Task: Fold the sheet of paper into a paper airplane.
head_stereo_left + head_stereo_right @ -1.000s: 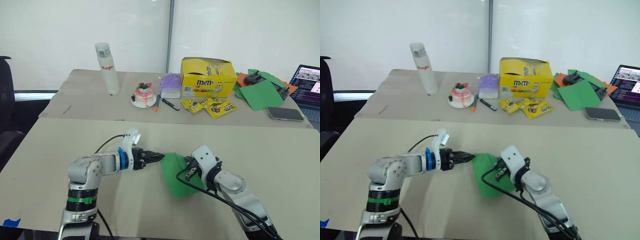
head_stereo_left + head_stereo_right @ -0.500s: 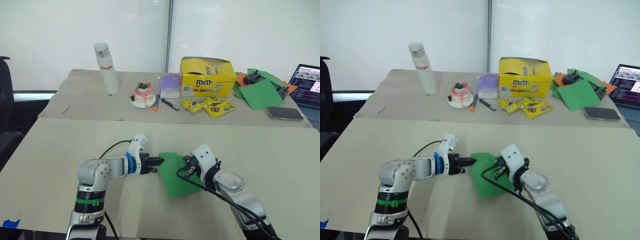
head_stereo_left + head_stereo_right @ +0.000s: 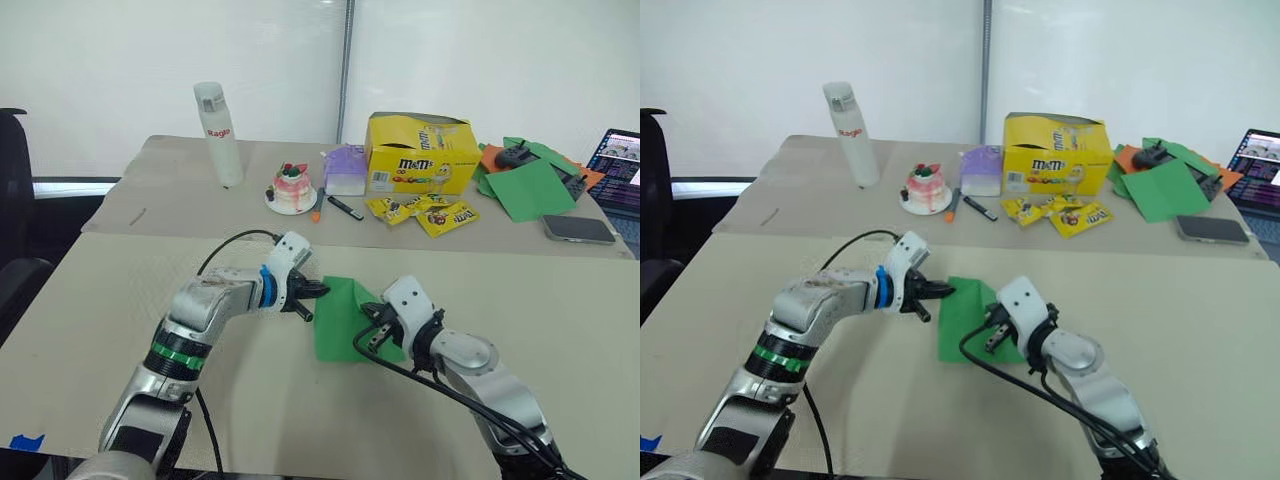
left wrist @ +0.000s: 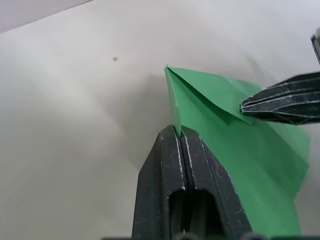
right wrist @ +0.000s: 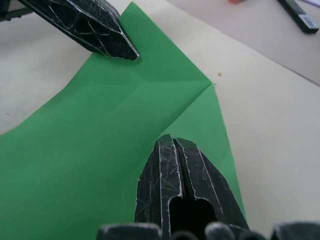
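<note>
The sheet of paper (image 3: 337, 325) is bright green, partly folded, and lies on the near beige table (image 3: 110, 300). A diagonal crease runs to its far pointed corner (image 5: 131, 6). My left gripper (image 3: 319, 290) reaches in from the left and is shut on the paper's left edge near that corner. The edge is lifted between the fingertips (image 4: 178, 132). My right gripper (image 3: 372, 323) is shut, its tips (image 5: 172, 140) resting on the paper's right part beside the crease. The two grippers are a short way apart over the sheet.
On the far table stand a white bottle (image 3: 218, 120), a small cake on a plate (image 3: 292, 190), a purple box (image 3: 345, 170) and a yellow candy box (image 3: 420, 155) with packets (image 3: 430, 212). Larger green sheets (image 3: 528, 188), a phone (image 3: 580, 229) and a laptop (image 3: 622, 160) lie at the right.
My left gripper went from open to shut and moved from the paper's left side to its far-left edge, taking hold of it. The right gripper stayed on the sheet.
</note>
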`<state>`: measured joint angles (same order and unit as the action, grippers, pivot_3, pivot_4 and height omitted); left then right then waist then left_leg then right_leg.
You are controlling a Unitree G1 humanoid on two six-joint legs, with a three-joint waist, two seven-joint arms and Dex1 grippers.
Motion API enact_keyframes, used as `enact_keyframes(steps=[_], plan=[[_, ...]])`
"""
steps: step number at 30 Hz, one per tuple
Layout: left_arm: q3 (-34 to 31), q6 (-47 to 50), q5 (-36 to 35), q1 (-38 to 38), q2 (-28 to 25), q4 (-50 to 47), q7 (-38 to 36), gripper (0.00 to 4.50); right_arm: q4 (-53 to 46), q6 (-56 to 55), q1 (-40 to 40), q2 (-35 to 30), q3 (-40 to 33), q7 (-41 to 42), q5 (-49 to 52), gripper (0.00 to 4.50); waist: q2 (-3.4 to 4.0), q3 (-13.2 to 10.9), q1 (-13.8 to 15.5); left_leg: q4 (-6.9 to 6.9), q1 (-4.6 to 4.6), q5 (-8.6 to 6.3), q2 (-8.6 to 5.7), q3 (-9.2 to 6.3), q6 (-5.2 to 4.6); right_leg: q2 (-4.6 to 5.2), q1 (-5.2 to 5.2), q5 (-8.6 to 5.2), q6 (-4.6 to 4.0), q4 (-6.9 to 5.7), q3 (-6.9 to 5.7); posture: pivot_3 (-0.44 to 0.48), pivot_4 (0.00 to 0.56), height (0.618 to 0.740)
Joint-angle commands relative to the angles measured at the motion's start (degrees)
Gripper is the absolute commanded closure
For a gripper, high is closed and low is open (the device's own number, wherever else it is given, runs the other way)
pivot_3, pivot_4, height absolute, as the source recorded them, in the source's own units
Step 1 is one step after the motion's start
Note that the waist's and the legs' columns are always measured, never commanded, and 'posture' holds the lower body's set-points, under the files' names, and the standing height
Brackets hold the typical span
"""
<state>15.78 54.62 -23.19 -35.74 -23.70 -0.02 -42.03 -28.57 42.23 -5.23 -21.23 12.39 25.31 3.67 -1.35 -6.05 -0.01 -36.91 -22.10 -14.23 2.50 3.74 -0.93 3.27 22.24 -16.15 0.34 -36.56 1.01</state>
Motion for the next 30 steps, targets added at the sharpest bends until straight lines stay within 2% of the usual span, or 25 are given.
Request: enact_keyframes(steps=[1,6,16,30], plan=[[3.0,-3.6,2.1,-1.7,-0.5,-0.5,-3.1,4.48,0.3,-0.6,0.1,1.3,-0.9,-1.6,0.4,4.5,0.0,0.0,0.0,0.0,-0.01,0.0,0.0,0.0,0.0,0.0,0.01,0.0,0.0,0.0,0.0,0.0,0.15,0.722],[3.9,-4.6,5.0,-1.0,1.4,-0.7,-0.4,4.48,2.5,-0.7,1.0,4.5,-3.8,-2.6,2.9,4.5,0.0,0.0,0.1,-0.01,-0.02,0.0,0.01,-0.01,-0.01,-0.01,0.01,0.0,0.01,-0.02,0.0,0.0,0.15,0.722],[11.3,-7.7,12.4,1.1,1.2,-6.0,0.8,4.48,5.3,-1.4,1.8,5.2,-4.8,-3.0,4.1,4.5,0.01,0.0,0.1,-0.01,0.0,0.01,0.02,-0.03,-0.01,-0.01,-0.01,0.0,0.01,-0.05,0.02,0.0,0.15,0.722],[11.4,-4.4,11.2,3.6,2.9,-5.4,-0.9,4.48,5.4,-2.1,0.2,6.6,-8.3,-4.2,6.1,4.5,0.01,0.0,0.0,-0.01,0.0,0.01,0.02,-0.03,-0.02,-0.03,0.0,-0.01,0.02,-0.05,0.02,0.0,0.15,0.722]])
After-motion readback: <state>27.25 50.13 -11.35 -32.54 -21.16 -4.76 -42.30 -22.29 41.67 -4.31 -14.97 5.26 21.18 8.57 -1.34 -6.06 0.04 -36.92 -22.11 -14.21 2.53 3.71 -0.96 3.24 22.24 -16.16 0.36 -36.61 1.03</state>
